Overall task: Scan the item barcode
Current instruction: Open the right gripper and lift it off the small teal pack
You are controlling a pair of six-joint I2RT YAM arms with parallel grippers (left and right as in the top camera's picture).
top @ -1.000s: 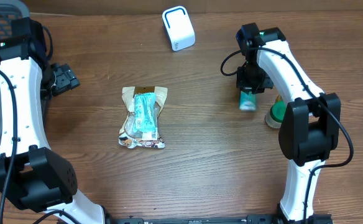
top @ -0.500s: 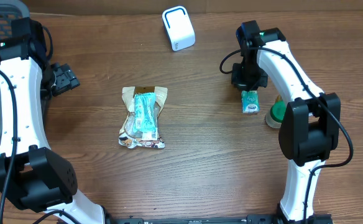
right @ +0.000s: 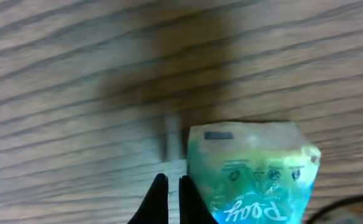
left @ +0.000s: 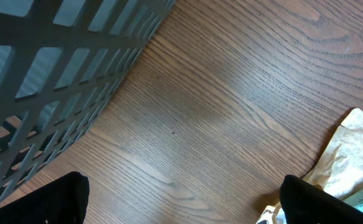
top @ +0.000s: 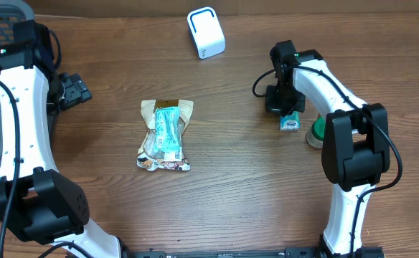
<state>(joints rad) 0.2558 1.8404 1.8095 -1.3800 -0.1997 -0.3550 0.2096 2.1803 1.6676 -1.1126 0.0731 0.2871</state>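
Tabletop (top: 252,186): brown wood grain, carrying everything listed here.
Snack pouch (top: 165,136): tan, lying flat just to 9 o'clock of the tabletop's middle, a teal wrapper along its top face; one corner of it shows in the left wrist view.
Green round thing (top: 316,131): at 4 o'clock from the teal packet, partly hidden behind the right arm; I cannot tell what it is.
Teal packet (top: 290,121): the item, lying on the wood out at 3 o'clock, free of any grip.
Right claw (top: 284,107): pointing down at the wood just to 10 o'clock of the packet; in its own camera the two fingertips (right: 160,198) are pressed together with nothing between them, the packet just beside them.
Left claw (left: 181,205): spread wide over bare wood at 9 o'clock, holding nothing.
Scanner (top: 206,32): white box at 12 o'clock, well apart from the packet.
Basket (top: 1,16): grey lattice in the 10 o'clock corner, near the left claw.
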